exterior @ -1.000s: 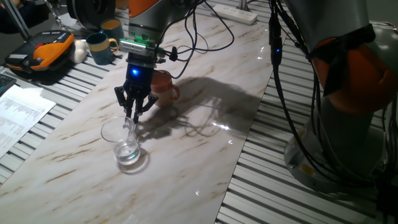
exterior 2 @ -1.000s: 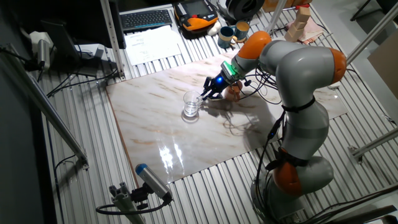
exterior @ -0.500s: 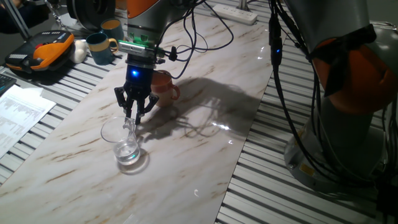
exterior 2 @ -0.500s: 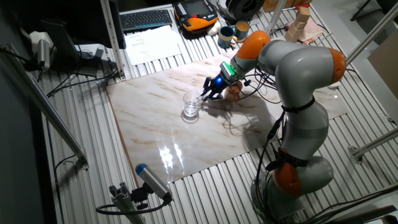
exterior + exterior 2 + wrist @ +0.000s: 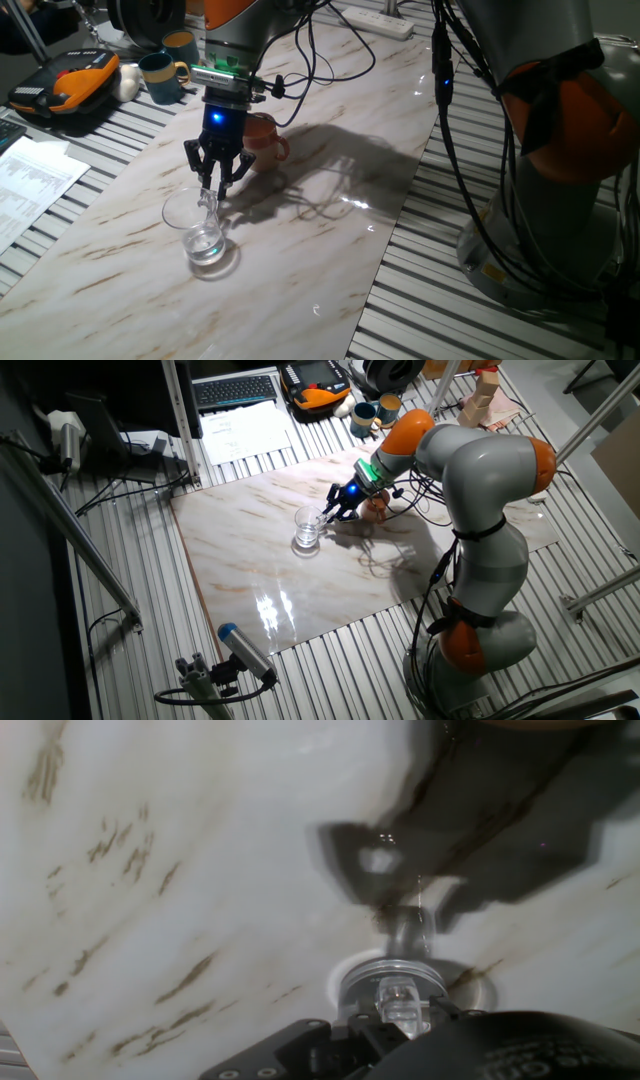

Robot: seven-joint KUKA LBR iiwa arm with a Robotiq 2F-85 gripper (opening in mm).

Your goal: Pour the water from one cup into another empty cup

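Observation:
The glass mug (image 5: 200, 230) stands upright on the marble table top (image 5: 300, 250), with a little clear water (image 5: 206, 246) at its bottom. My gripper (image 5: 213, 188) comes down from above and is part open around the mug's clear loop handle, which shows close up in the hand view (image 5: 400, 1002). The terracotta mug (image 5: 265, 138) stands upright just behind the gripper, apart from it. In the other fixed view the glass mug (image 5: 307, 532) sits left of the gripper (image 5: 328, 515), and the terracotta mug (image 5: 377, 508) is to its right.
Two teal mugs (image 5: 162, 75) and an orange-black device (image 5: 70, 85) sit at the back left off the marble. Papers (image 5: 30, 180) lie at the left edge. Cables hang over the marble behind the terracotta mug. The arm's base (image 5: 560, 200) stands at the right.

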